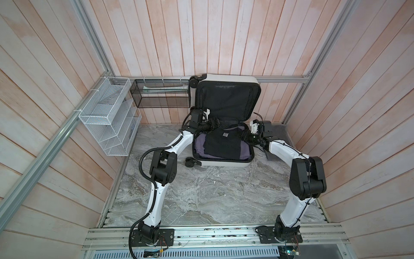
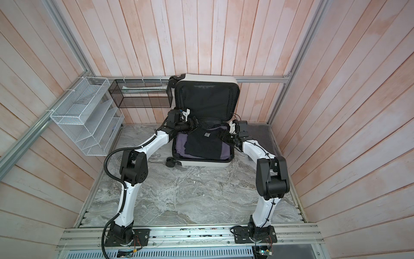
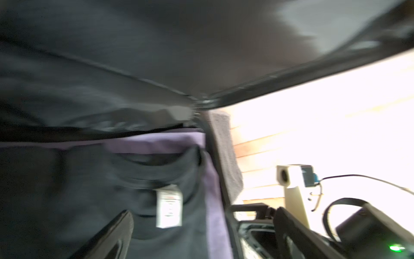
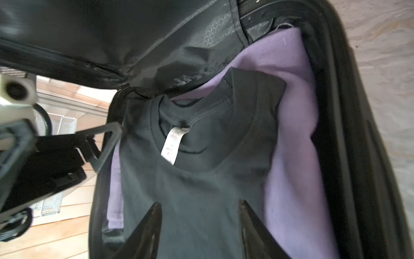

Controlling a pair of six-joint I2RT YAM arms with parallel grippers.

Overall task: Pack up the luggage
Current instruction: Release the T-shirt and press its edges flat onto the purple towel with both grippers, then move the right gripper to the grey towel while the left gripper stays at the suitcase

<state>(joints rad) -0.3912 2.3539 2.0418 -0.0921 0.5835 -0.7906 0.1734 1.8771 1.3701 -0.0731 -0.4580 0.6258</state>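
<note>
Luggage: the luggage [image 1: 224,163] lies open at the back of the marble table [image 1: 201,197]. Its base is flat and its lid stands against the rear wall, just beside the black mesh basket [image 1: 161,94].
Contents: a black shirt [image 4: 201,179] lies on a purple garment [image 4: 291,145], both inside the base.
Left gripper: the left gripper [image 3: 202,213] has its jaws spread wide and empty, near the shirt's collar end.
Right gripper: the right gripper [image 4: 200,203] has its jaws apart with nothing between them, low over the shirt.
Stage, judged: the shirt is laid in and neither gripper holds it.
Risk 1: a fingertip snagging cloth on withdrawal would drag the shirt over the rim.
Risk 2: the shirt's collar end by the hinge could catch in the zip at closing.
Risk 3: an arm knocking the upright lid could bring it down.
</note>
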